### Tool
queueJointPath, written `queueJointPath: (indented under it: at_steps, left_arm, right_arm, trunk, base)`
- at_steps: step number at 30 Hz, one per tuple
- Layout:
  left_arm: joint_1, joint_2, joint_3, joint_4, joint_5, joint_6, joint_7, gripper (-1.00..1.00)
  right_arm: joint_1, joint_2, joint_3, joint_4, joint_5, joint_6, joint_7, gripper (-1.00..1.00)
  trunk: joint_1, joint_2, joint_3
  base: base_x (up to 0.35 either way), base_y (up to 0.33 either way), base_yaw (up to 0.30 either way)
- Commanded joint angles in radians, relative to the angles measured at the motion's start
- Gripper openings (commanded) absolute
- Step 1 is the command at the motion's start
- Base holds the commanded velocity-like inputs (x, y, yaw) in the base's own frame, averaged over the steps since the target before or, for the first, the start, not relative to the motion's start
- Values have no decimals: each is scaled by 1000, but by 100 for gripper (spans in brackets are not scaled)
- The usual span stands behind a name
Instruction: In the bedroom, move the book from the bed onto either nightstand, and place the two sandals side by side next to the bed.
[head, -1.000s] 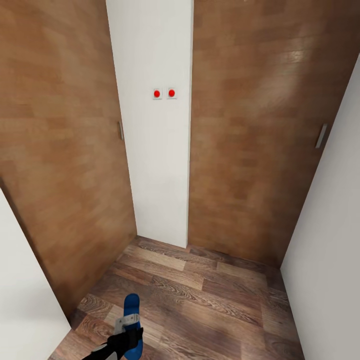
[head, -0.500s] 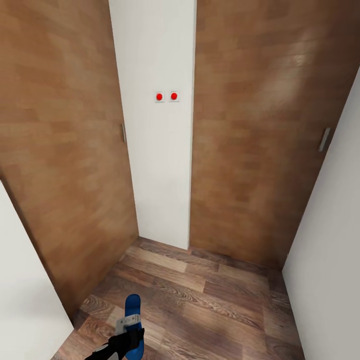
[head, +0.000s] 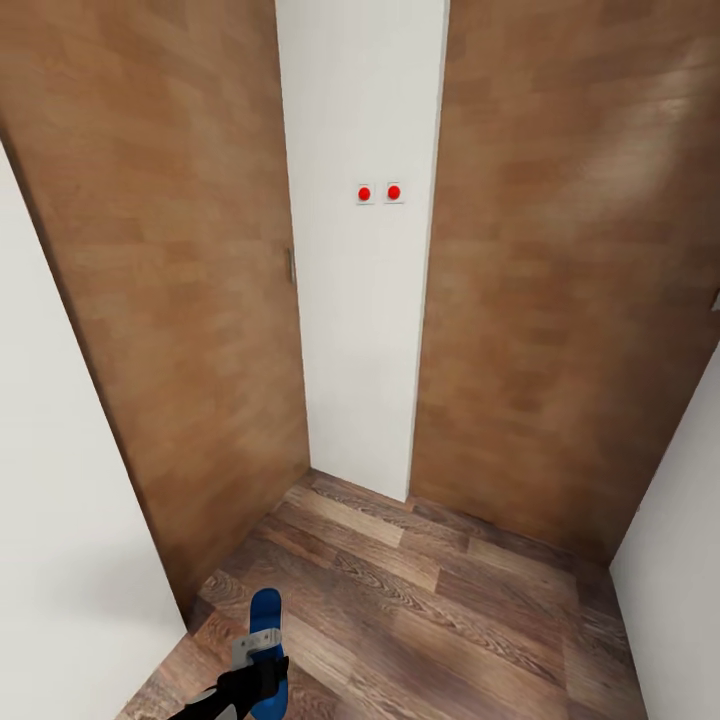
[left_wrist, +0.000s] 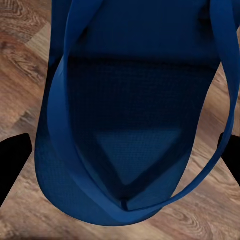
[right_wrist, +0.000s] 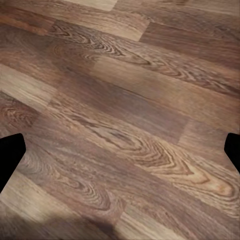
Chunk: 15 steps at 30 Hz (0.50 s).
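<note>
While the robot faces two wooden doors flanking a white wall strip, its left gripper pinches a blue sandal above the plank floor, apparently carrying it toward the bed; the right gripper's jaws are spread and empty.

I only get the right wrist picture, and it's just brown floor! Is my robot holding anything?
Observer: Yes. The left gripper carries a bright blue sandal above the wood floor.
Operator: What does it look like up close?
Observer: In the left wrist view the sandal hangs between the fingers, straps meeting in a V.
Operator: What's in front of us?
Observer: A white wall strip with two red buttons, between brown wooden doors.
</note>
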Motion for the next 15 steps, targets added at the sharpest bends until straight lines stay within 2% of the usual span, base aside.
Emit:
queueJointPath:
  at_steps: [1,5,15]
  left_arm:
    - [-1,1,-8,-1,8,-3,4,-100]
    - [-1,1,-8,-1,8,-3,4,-100]
    - [-1,1,-9,-1,8,-3,4,-100]
  right_arm:
    - [0,0,-2,1,-7,0,7,100]
    - [0,1,-2,0,-7,0,7,100]
    - [-1,2,-2,1,-7,0,7,100]
  trunk:
    - [0,0,-1]
    - [0,0,-1]
    - [0,0,-1]
  base:
    - [0,0,96]
    - [-133,0,35]
    - [-324,0,3]
